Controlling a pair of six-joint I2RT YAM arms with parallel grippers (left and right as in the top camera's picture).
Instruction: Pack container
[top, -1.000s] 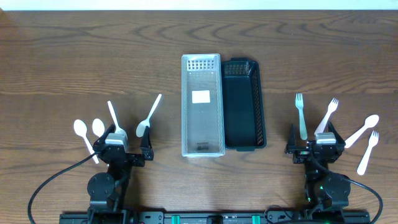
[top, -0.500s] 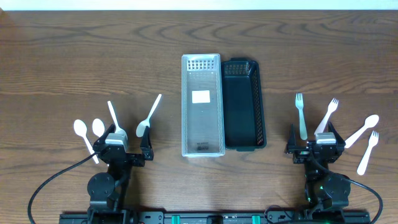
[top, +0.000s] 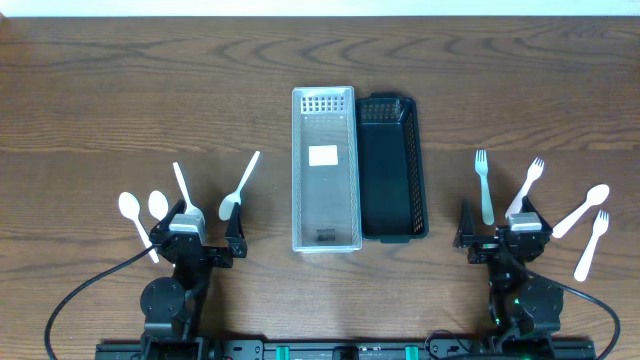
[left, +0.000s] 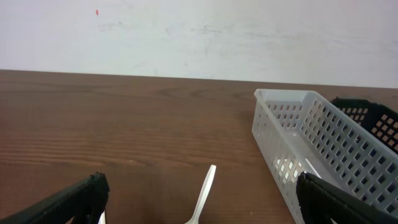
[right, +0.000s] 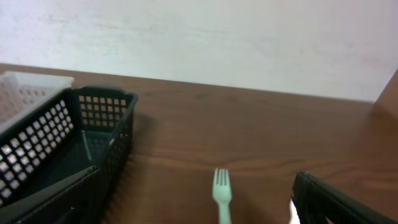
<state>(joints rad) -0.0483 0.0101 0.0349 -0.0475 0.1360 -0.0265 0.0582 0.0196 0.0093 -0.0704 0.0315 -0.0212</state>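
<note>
A clear plastic basket (top: 324, 120) and a dark basket (top: 395, 165) stand side by side mid-table; both show in the left wrist view (left: 292, 124) and the dark one in the right wrist view (right: 93, 124). Several white spoons lie at the left: one (top: 238, 188) by the clear basket, also in the left wrist view (left: 202, 196), others (top: 130, 210) further left. White forks (top: 483, 180) and a spoon (top: 590, 200) lie at the right; one fork shows in the right wrist view (right: 221, 190). My left gripper (top: 198, 228) and right gripper (top: 500, 228) are open and empty, low near the front edge.
A white label (top: 322, 155) lies in the clear basket. A white wall (left: 199, 37) rises behind the table's far edge. Cables run from both arm bases at the front edge.
My right gripper has shifted slightly to the left. Nothing else has moved.
</note>
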